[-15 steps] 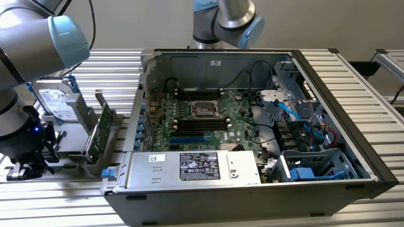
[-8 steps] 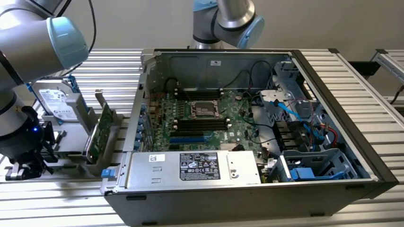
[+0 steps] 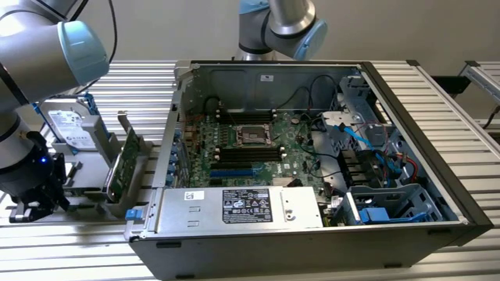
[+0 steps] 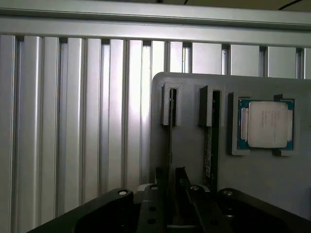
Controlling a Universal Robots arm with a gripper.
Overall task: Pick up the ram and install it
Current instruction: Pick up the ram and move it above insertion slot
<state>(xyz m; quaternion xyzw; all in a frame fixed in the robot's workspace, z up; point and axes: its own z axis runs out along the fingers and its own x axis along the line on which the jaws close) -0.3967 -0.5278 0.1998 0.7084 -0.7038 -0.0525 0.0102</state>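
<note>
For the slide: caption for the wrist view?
Tool at gray holder: ram stick standing in its slot, CPU alongside, on slatted aluminium table.

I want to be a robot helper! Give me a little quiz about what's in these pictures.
1. True or false: the computer case lies open, with its motherboard showing.
2. In the wrist view, what sits in the square recess of the gray holder? A) a processor chip B) a fan C) a battery
3. Fill in: the end effector hangs low at the exterior view's ____.
Key: 1 true; 2 A; 3 left.
</note>
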